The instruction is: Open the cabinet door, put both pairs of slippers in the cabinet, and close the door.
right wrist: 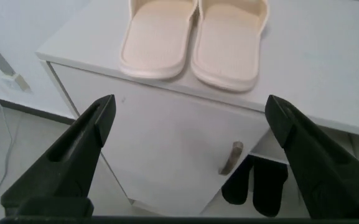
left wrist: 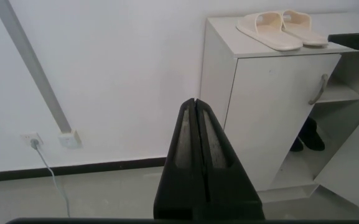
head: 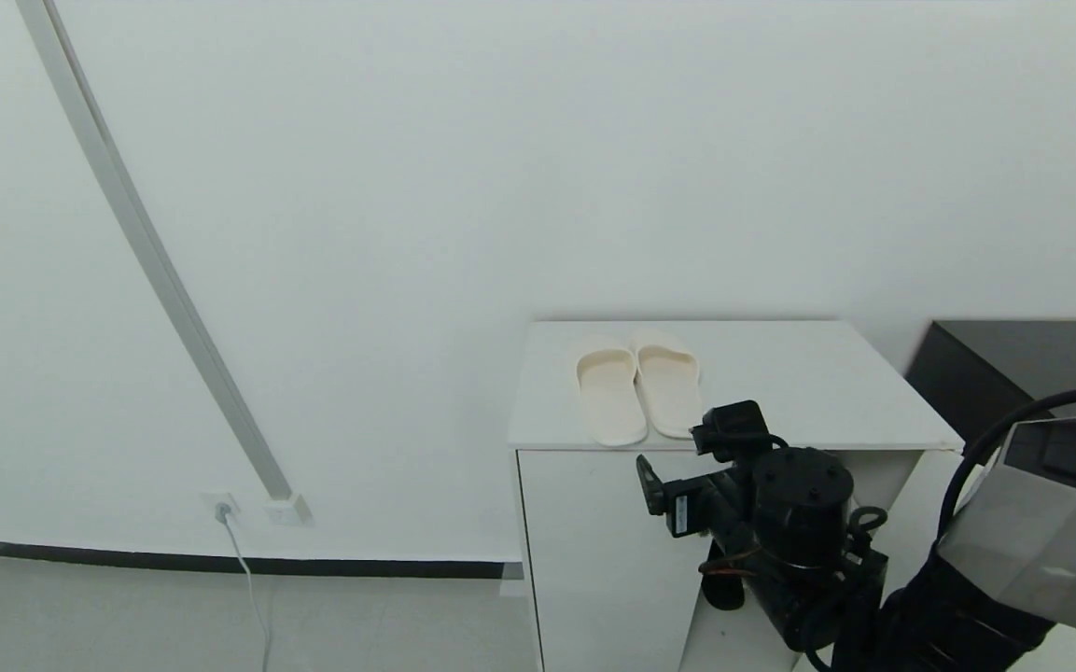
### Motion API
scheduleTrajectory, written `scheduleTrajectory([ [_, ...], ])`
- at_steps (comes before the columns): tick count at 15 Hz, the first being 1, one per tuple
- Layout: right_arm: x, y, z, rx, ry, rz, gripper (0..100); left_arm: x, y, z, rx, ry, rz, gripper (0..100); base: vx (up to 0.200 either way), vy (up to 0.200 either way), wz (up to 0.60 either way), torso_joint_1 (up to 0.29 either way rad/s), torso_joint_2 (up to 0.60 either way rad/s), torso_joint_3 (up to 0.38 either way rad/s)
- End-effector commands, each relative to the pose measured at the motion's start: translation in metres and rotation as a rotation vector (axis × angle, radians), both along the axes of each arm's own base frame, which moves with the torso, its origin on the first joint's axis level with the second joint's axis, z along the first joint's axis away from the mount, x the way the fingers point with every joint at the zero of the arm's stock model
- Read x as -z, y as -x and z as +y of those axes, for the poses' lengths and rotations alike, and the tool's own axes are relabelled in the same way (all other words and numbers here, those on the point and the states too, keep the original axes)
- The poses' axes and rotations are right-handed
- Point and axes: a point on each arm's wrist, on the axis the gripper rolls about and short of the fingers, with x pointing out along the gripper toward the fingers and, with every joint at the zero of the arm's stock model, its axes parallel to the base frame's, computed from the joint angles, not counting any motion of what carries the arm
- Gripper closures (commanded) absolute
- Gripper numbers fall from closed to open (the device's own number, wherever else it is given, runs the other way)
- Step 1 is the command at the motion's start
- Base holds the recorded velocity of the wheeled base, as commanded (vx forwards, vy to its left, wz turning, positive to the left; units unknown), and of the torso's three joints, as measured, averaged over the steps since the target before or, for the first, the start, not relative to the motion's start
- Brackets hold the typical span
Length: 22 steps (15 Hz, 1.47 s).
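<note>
The cream slippers (head: 635,392) sit side by side on top of the white cabinet (head: 808,383). The black slippers (right wrist: 257,183) are inside it, down low. The right gripper (right wrist: 190,109) is spread wide near the cream pair. The left gripper (left wrist: 195,106) is squeezed together, holding nothing
</note>
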Motion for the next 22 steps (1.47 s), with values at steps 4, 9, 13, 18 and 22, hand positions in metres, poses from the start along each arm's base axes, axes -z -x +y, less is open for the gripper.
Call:
scheduleTrajectory([
  [4, -0.072, -0.02, 0.009, 0.035, -0.048, 0.121, 0, 0.0, 0.0, 0.0, 0.0, -0.003, 0.001, 100, 0.0, 0.0, 0.0, 0.0, 0.0, 0.0],
  [9, -0.083, -0.012, 0.01, 0.041, -0.079, 0.191, 0, 0.0, 0.0, 0.0, 0.0, -0.003, 0.001, 100, 0.08, 0.0, 0.0, -0.001, 0.0, 0.002],
  [13, -0.063, -0.012, 0.01, 0.043, -0.06, 0.206, 0, 0.0, 0.0, 0.0, 0.0, -0.003, 0.001, 100, 0.2, 0.0, 0.0, 0.002, 0.0, 0.004],
  [18, -0.029, -0.014, 0.022, 0.023, -0.044, 0.216, 0, 0.0, 0.0, 0.0, -0.001, 0.0, 0.001, 100, 0.16, 0.0, 0.0, 0.002, 0.0, 0.0],
  [22, -0.01, -0.027, 0.034, 0.016, -0.046, 0.211, 0, 0.0, 0.0, 0.0, -0.001, 0.002, 0.001, 100, 0.0, 0.0, 0.0, 0.0, 0.0, 0.0],
])
